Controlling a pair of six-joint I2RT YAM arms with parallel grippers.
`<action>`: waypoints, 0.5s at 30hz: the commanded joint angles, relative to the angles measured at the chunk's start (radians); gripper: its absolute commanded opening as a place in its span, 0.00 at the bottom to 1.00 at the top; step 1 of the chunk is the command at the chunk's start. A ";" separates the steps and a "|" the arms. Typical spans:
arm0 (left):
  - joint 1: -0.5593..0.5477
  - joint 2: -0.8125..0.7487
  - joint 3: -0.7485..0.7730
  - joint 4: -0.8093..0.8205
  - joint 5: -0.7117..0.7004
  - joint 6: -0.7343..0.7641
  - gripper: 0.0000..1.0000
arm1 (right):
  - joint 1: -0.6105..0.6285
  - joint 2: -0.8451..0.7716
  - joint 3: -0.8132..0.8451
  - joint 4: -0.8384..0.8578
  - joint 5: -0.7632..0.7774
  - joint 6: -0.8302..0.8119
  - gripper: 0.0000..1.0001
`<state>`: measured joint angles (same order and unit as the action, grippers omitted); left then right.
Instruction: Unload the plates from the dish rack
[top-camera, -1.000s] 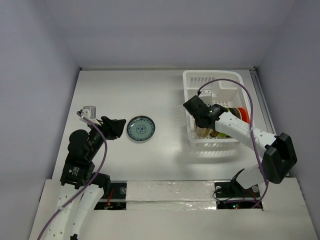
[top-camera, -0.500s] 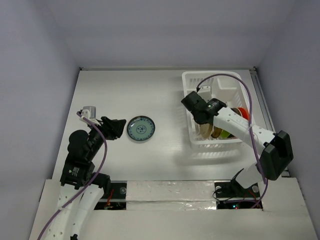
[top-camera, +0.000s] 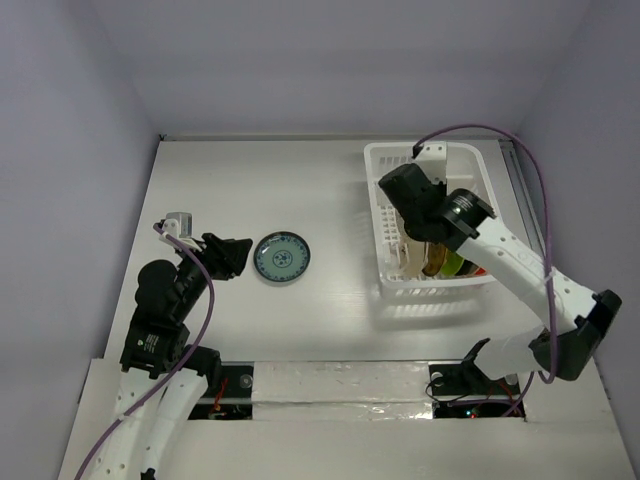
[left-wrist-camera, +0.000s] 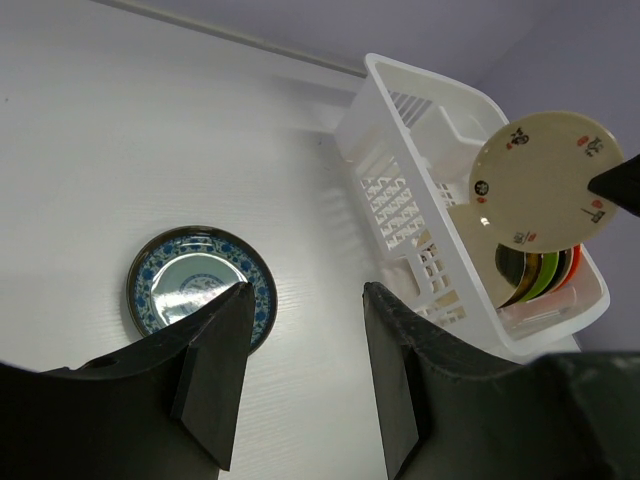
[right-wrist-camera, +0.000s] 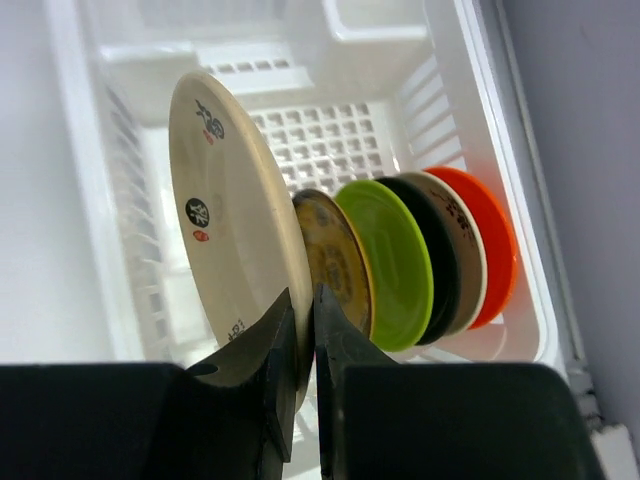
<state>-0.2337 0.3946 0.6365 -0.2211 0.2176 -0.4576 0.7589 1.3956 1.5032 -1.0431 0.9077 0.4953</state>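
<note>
The white dish rack (top-camera: 385, 160) stands at the back right. My right gripper (right-wrist-camera: 305, 320) is shut on the upper rim of the tan plate (right-wrist-camera: 225, 230) and holds it upright, raised above the rack. It also shows in the left wrist view (left-wrist-camera: 545, 180). Standing in the rack behind it are a brown/yellow patterned plate (right-wrist-camera: 335, 260), a lime green plate (right-wrist-camera: 395, 260), a black plate (right-wrist-camera: 437, 250), a beige plate (right-wrist-camera: 462, 250) and an orange-red plate (right-wrist-camera: 492, 250). The teal plate (top-camera: 282, 258) lies flat on the table. My left gripper (left-wrist-camera: 305, 290) is open and empty just left of it.
The rack's far half (right-wrist-camera: 345, 140) holds no plates and has a small compartment at the back. Grey walls close in the table on three sides. A rail (top-camera: 525, 200) runs along the table's right edge beside the rack.
My right arm has risen and swung back over the rack, lifting the tan plate up out of the row. The left arm and the teal plate have not moved.
</note>
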 joint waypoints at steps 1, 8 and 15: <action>0.007 -0.003 0.020 0.052 0.014 0.002 0.44 | 0.033 -0.098 0.060 0.134 -0.027 -0.029 0.00; 0.007 0.003 0.020 0.052 0.011 0.002 0.44 | 0.071 -0.098 -0.066 0.558 -0.413 -0.060 0.00; 0.016 0.003 0.020 0.051 0.009 0.002 0.44 | 0.091 0.141 -0.104 0.854 -0.783 0.070 0.00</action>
<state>-0.2241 0.3950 0.6365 -0.2211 0.2176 -0.4580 0.8272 1.4498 1.4143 -0.4084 0.3542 0.4900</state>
